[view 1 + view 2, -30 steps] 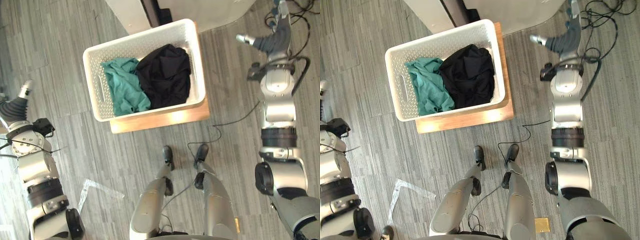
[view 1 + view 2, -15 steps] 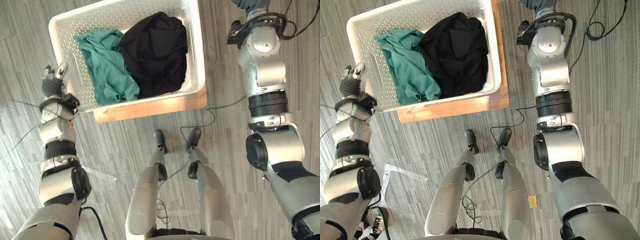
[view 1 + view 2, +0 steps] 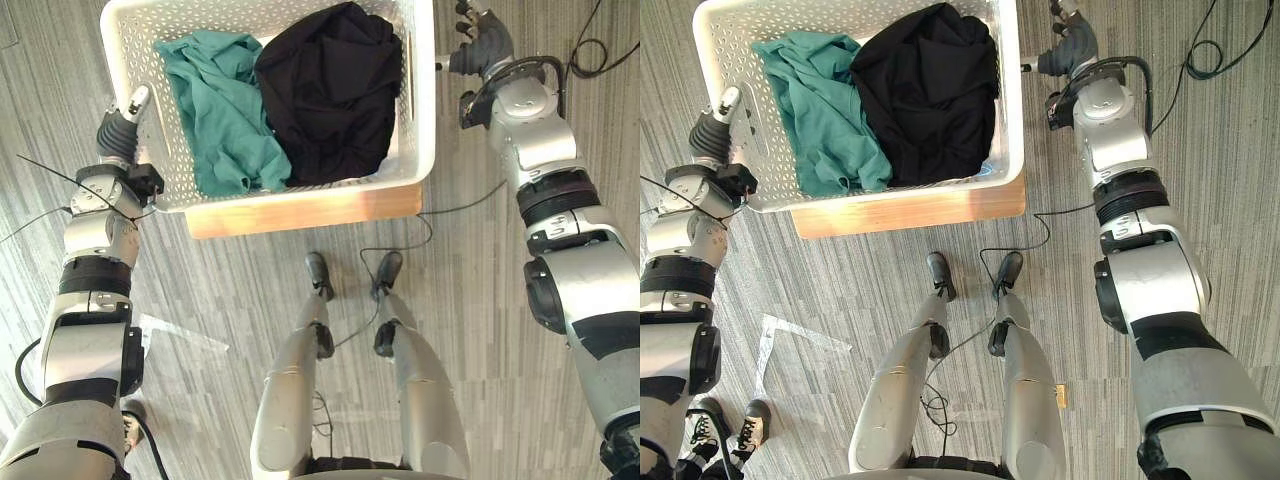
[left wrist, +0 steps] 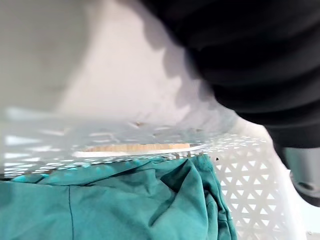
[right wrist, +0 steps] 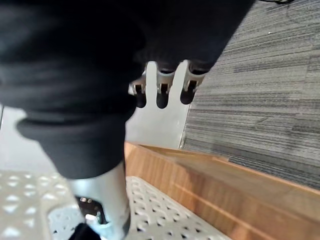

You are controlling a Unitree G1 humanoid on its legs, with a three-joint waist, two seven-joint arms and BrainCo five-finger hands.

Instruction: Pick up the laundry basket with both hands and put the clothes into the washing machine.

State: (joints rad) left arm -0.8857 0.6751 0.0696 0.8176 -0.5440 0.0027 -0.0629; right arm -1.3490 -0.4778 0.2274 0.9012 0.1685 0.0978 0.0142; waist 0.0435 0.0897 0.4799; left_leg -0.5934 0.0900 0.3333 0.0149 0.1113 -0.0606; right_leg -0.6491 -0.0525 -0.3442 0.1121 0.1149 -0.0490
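The white perforated laundry basket (image 3: 425,100) stands on a low wooden platform (image 3: 300,210) on the floor. In it, a teal garment (image 3: 225,110) lies beside a black one (image 3: 330,90). My left hand (image 3: 120,135) is up against the basket's left wall with its fingers straight; its wrist view looks over the rim onto the teal cloth (image 4: 125,205). My right hand (image 3: 482,45) hovers just off the basket's right rim, open. Its straight fingers (image 5: 161,82) point past the platform's edge (image 5: 210,185) and hold nothing.
Grey plank flooring surrounds the platform. A clear plastic scrap (image 3: 180,340) lies on the floor at lower left. A person's shoes (image 3: 730,420) stand near the lower left corner. A white panel (image 5: 160,127) stands beyond the right hand's fingers.
The camera has tilted, so the basket sits higher in view. My left hand has closed in on the basket's left wall. My right hand has come down beside the right rim.
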